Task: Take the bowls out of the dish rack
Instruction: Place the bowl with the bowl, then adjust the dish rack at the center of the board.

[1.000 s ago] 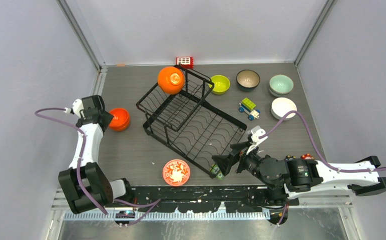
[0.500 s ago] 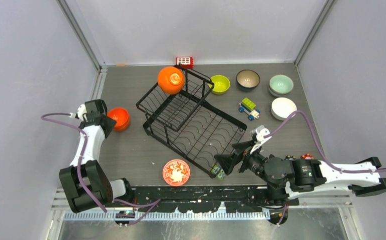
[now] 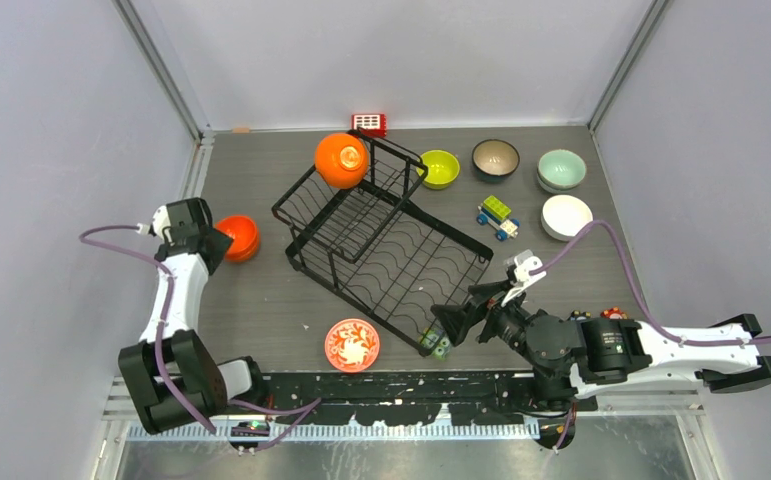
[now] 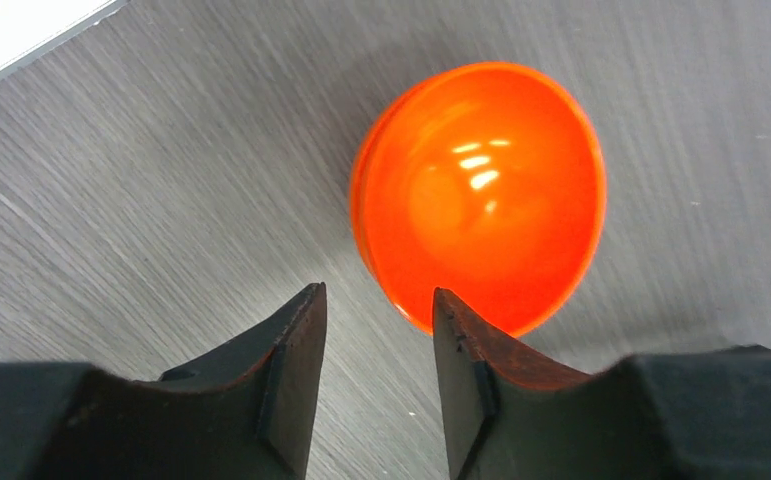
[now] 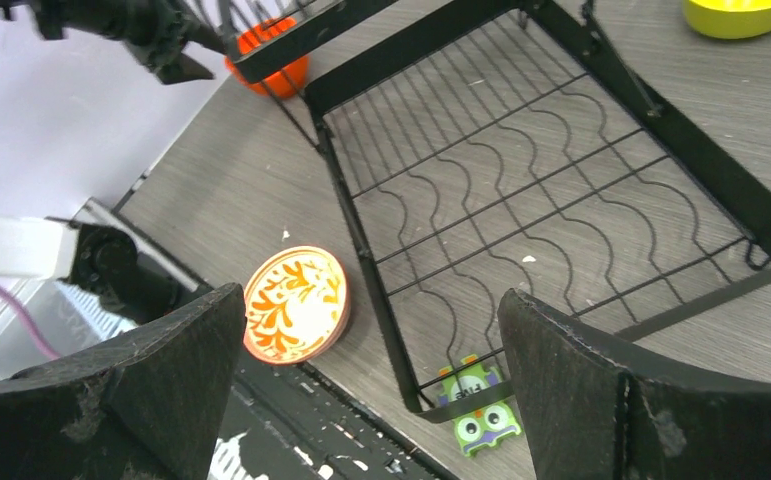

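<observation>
Dish rack (image 3: 448, 229) mid-worktop (image 3: 261, 310), set askew, with one glossy orange bowl (image 3: 341, 160) perched at its far upper corner. Second orange bowl (image 4: 481, 190) down on the worktop, left of the rack and apart from it. Left gripper (image 4: 376, 292) poised just beside this bowl, jaws parted by a narrow gap, bare worktop between them, nothing clamped. Right gripper (image 3: 456, 313) spread wide and empty at the rack's near corner, well above a green toy figure (image 5: 481, 418) lying against that corner. Red-patterned bowl (image 3: 352, 344) on the worktop near the rack's front-left side. Beyond the rack to the right, in a row: lime green bowl (image 3: 439, 168), dark brown bowl (image 3: 495, 157), pale mint bowl (image 3: 561, 169). White bowl (image 3: 566, 216) nearer, beside a small toy car (image 3: 497, 215). Red gridded block (image 3: 368, 123) at the far edge.
</observation>
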Robot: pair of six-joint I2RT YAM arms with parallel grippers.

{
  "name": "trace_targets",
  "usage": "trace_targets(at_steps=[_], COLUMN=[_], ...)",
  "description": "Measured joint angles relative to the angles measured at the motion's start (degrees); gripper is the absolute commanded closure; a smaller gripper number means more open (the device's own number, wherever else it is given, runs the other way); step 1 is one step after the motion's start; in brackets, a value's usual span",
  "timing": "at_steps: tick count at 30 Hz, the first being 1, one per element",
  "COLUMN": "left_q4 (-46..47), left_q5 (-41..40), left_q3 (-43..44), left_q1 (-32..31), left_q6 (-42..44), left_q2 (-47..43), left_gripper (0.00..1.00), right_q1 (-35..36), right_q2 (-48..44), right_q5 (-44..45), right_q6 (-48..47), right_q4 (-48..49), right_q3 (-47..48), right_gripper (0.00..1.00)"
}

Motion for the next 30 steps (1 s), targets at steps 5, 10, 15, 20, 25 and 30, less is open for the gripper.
trace_targets(at_steps=[5, 10, 15, 20, 25, 30], left_q4=[-2.0, -2.2, -3.4, -5.4, -6.4, -8.3], left_q5=[3.3, 5.2, 6.0, 5.4, 5.2, 4.9], left_q3=[4.5, 10.8, 11.8, 11.7, 11.3, 11.7], left_q1=[-1.2, -6.1, -7.7, -9.5, -11.1, -12.4], left_q6=[0.1, 0.9, 1.8, 2.7, 2.2, 1.0], left_q2=[-5.1, -11.1, -16.9, -19.6, -20.0, -19.8], left_gripper=[0.45, 0.41, 0.38, 0.35, 0.34, 0.33], right_q1=[-0.5, -6.6, -22.6, -36.4, -41.3, -43.2], right_q2=[1.0, 6.3, 15.8, 20.7, 23.6, 27.7], right_q5=[5.9, 5.5, -3.7, -12.3, -17.1, -18.9], right_q6=[4.4, 8.0, 12.1, 16.9, 20.9, 22.3], right_q4=[-4.8, -9.2, -11.2, -11.7, -11.5, -9.3], right_q3=[0.8, 4.1, 8.2, 5.4, 0.4, -1.1], right_gripper=[0.00, 0.00, 0.05, 0.12, 0.16, 0.22])
